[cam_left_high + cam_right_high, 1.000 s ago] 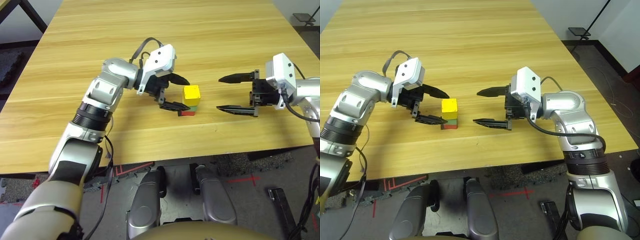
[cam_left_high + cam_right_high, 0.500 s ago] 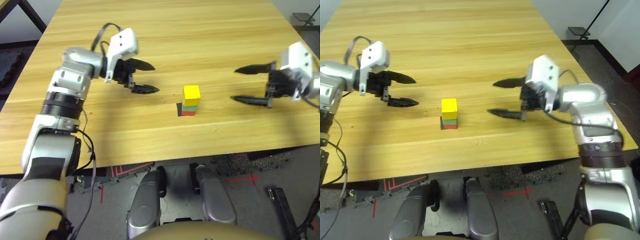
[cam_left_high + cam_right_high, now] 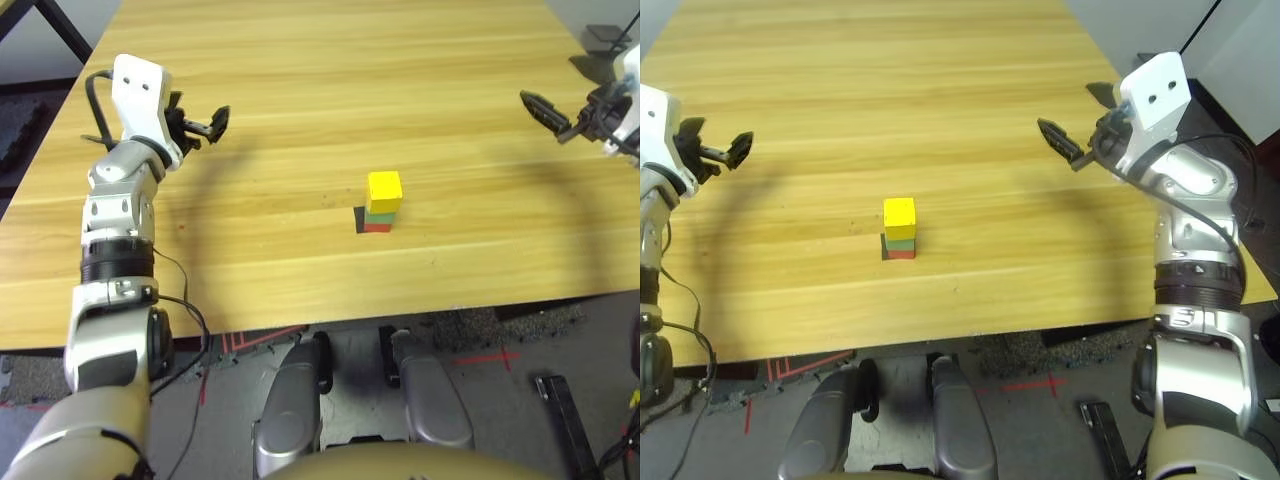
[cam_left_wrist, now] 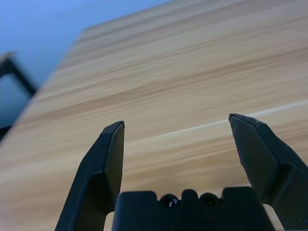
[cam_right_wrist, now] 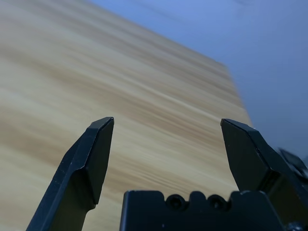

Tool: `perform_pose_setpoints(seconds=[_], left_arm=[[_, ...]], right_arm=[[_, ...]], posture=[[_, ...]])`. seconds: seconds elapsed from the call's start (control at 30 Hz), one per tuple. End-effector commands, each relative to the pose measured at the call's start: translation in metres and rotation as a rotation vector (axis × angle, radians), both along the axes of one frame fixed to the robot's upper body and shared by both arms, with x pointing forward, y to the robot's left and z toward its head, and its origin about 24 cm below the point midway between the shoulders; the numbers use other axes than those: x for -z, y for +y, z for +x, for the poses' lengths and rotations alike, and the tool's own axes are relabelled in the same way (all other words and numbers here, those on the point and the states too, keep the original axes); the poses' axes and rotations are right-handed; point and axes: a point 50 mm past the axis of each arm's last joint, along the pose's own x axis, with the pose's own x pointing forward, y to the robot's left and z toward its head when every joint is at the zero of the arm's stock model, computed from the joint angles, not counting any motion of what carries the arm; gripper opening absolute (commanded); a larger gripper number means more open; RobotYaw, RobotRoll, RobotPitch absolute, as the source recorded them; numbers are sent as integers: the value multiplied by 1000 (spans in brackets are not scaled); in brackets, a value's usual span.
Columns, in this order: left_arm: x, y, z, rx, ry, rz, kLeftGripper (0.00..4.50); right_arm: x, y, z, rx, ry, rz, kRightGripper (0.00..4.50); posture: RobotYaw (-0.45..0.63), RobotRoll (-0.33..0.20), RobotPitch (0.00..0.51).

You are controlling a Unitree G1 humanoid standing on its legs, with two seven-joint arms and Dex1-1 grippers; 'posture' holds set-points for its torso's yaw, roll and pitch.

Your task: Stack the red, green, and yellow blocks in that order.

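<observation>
The three blocks stand as one upright stack near the table's middle front: yellow block [image 3: 384, 188] on top, green block [image 3: 380, 212] under it, red block [image 3: 377, 227] at the bottom on the wood. My left gripper [image 3: 207, 128] hangs open and empty far off at the table's left edge, raised above the wood; its fingers [image 4: 108, 159] spread wide over bare table. My right gripper [image 3: 546, 115] is open and empty too, well to the right of the stack near the right edge, with its fingers [image 5: 94, 154] wide apart.
A thin black square patch [image 3: 358, 218] lies flat at the stack's left foot. The wooden table [image 3: 300, 60] stretches bare behind the stack. Its front edge [image 3: 330, 315] runs close before the stack, with floor and cables below.
Both arms have swung away from the stack, the left one to the far left edge, the right one to the far right, both lifting. The stack has not moved.
</observation>
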Motion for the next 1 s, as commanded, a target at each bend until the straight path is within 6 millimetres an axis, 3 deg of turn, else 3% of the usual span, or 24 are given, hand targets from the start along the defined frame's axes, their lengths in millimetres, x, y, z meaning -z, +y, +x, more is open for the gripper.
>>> perform_pose_setpoints(seconds=[0.03,0.6,0.8,1.0], left_arm=[[5,2,-11,-82,-14,16,4438],[32,-20,-28,-126,20,-58,4438],[31,-35,-34,-108,24,-67,4438],[31,-45,-32,-71,35,-54,4438]], right_arm=[[11,-3,-6,89,-16,75,4500],[53,-10,-37,257,-1,267,4500],[59,-22,-44,291,9,276,4500],[55,-21,-46,290,-12,266,4500]], posture=[[163,47,213],[144,46,249],[128,68,270],[115,68,289]])
